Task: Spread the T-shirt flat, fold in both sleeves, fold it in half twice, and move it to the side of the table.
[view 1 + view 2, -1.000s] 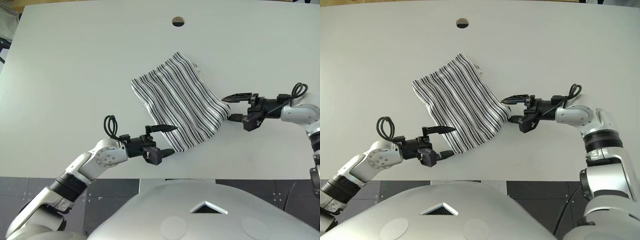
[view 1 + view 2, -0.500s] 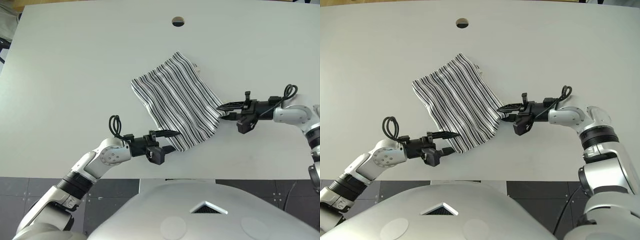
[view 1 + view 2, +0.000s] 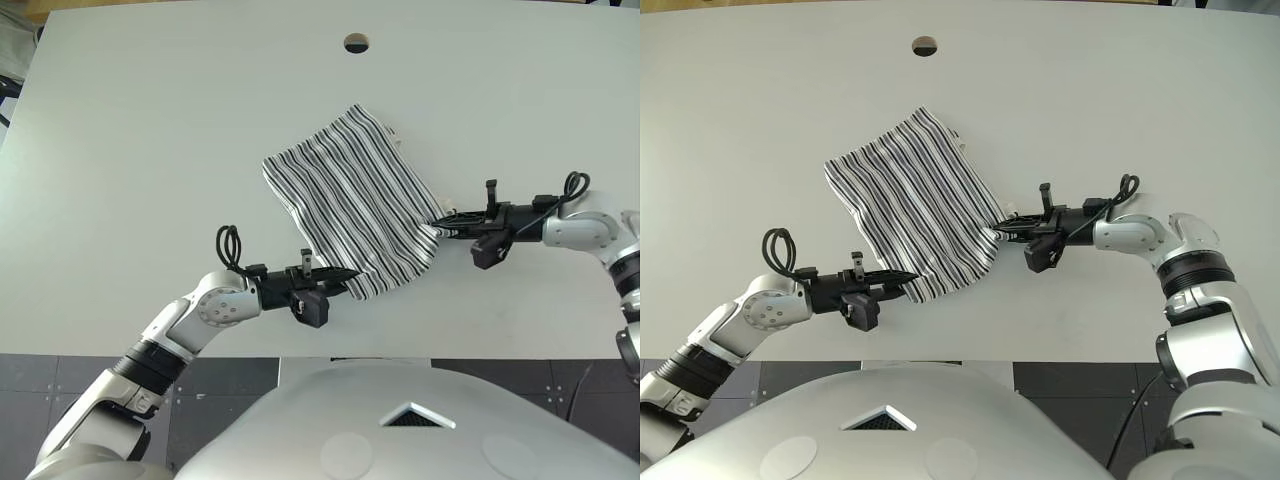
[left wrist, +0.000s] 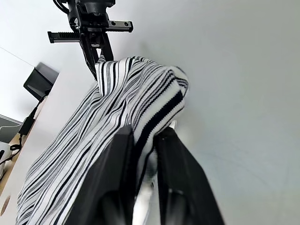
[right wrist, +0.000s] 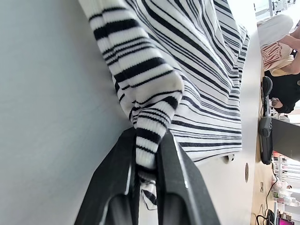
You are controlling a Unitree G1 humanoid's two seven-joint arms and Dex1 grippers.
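The black-and-white striped T-shirt [image 3: 355, 195] lies folded into a slanted rectangle in the middle of the white table [image 3: 150, 150]. My left gripper [image 3: 345, 277] is shut on the T-shirt's near corner [image 4: 154, 117], close to the table's front edge. My right gripper [image 3: 442, 223] is shut on the T-shirt's right corner [image 5: 147, 126]. Both wrist views show striped cloth pinched between the black fingers [image 4: 117, 164]. In the left wrist view my right gripper [image 4: 96, 56] is visible at the far corner of the cloth.
A round cable hole [image 3: 355, 43] sits in the table at the back centre. Wide bare tabletop lies to the left and right of the T-shirt. The table's front edge [image 3: 330, 355] runs just in front of my left gripper.
Both grippers went from open to shut on the T-shirt's corners. The left moved right onto the near corner; the right moved left onto the right corner.
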